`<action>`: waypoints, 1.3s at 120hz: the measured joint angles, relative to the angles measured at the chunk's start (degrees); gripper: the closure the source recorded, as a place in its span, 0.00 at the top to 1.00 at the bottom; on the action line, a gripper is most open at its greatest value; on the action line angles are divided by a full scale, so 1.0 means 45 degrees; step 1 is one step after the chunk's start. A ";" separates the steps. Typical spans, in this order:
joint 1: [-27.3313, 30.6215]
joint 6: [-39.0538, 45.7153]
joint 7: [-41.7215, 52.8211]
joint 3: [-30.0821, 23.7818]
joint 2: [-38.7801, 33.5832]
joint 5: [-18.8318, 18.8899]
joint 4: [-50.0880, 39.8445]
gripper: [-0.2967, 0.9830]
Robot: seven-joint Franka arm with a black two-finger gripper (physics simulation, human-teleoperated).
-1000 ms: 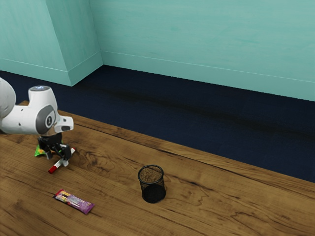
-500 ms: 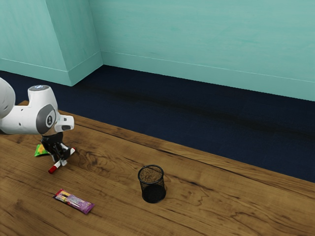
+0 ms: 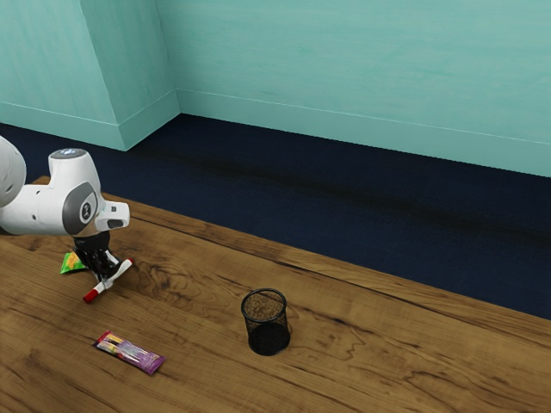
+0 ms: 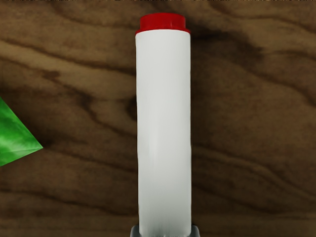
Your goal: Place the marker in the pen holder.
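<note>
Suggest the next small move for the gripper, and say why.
I'd raise the gripper straight up a little. It looks shut on the marker, a fingertip at each side, and the marker lies down low at the table, while the pen holder stands apart, its open rim higher.

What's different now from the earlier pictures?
The gripper has closed its fingers: they stood apart around the marker at first, and now they hold it from both sides. The marker itself has barely shifted. The pen holder, the purple packet and the green packet stayed put.
</note>
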 joint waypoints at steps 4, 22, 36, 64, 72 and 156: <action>-0.0026 0.0015 -0.0042 0.0001 -0.0052 0.0028 -0.0001 0.16; -0.0383 -0.0020 -0.0211 0.0002 -0.0652 0.0098 -0.0002 0.15; -0.1198 -0.0238 -0.0318 0.0009 -0.1481 0.0134 0.0011 0.15; -0.2959 -0.0920 -0.0448 0.0004 -0.2877 0.0156 0.0084 0.15; -0.3443 -0.1126 -0.0472 -0.0027 -0.2981 0.0154 0.0246 0.15; -0.6160 -0.5917 -0.0364 -0.1664 -0.1477 -0.0912 0.3457 0.15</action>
